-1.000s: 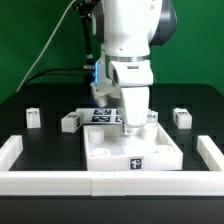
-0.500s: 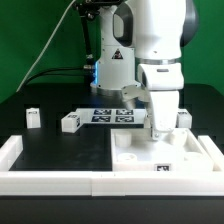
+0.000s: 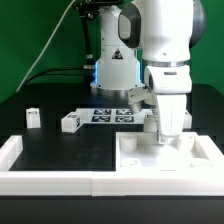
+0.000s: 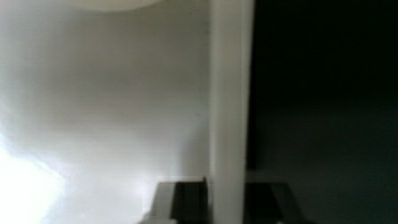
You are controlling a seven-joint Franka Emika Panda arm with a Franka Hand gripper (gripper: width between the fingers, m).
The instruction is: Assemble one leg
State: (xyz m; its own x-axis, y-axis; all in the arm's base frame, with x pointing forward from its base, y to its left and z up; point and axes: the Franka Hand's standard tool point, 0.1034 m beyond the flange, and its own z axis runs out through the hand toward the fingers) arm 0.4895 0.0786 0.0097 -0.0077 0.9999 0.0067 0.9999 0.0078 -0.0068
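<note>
Logging leg (image 3: 70, 122): on the table (image 3: 60, 148), exterior view's left, well apart from gripper (image 3: 168, 138), which is nearly shut. We judge it light, rigid, slick; grasp flat sides mid-length.

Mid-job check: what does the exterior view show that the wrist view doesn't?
Only the exterior view: the arm, a leg and a second leg lying loose at that view's left, and the marker board. Only the wrist view: a close look along the tabletop's raised rim against the black table. Both: the tabletop, with the gripper down at it; the jaws are nearly shut.
</note>
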